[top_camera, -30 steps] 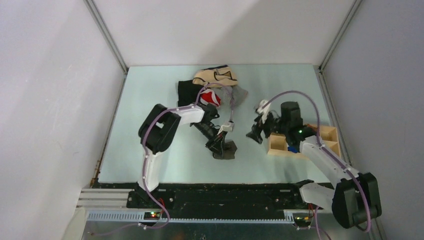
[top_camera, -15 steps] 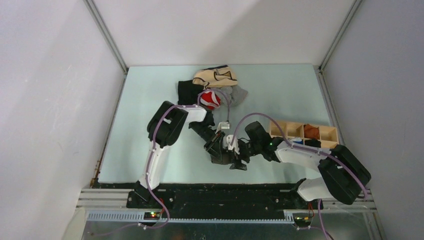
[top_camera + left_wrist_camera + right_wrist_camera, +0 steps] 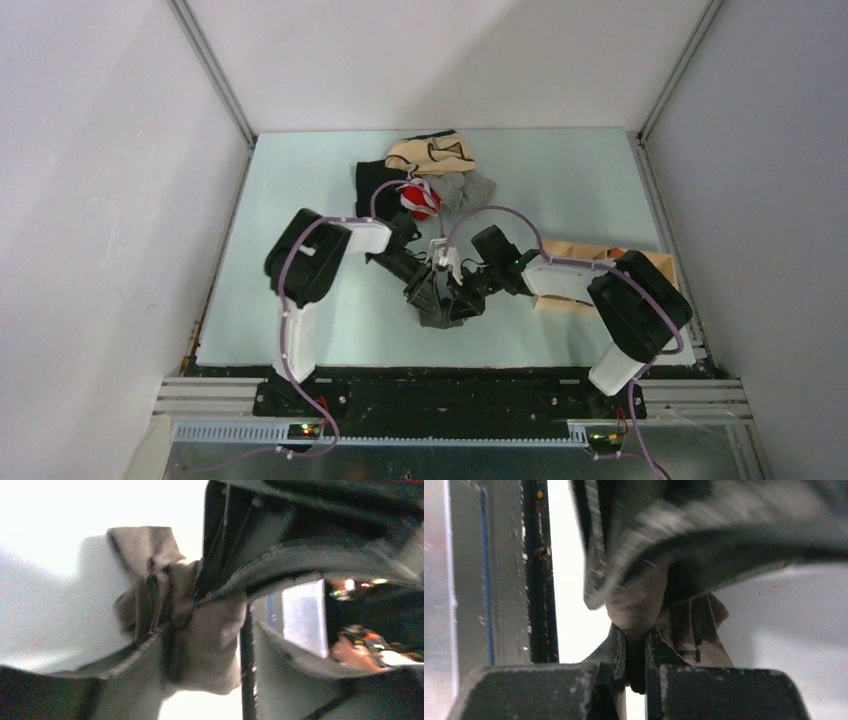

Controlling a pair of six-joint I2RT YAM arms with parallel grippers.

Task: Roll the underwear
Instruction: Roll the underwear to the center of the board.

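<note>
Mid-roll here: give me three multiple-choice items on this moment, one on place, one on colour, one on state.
1. Where is the underwear?
A. in a wooden tray
B. between the left hand and the right hand
C. on the far pile
2. What colour is the farthest garment?
A. beige with dark trim
B. blue
C. yellow
3. How is the right hand?
A. open
B. shut on the underwear
C. out of view
Answers: B, both arms meet at it in the top view; A, plain from above; B, its wrist view shows fabric pinched between its fingers.
</note>
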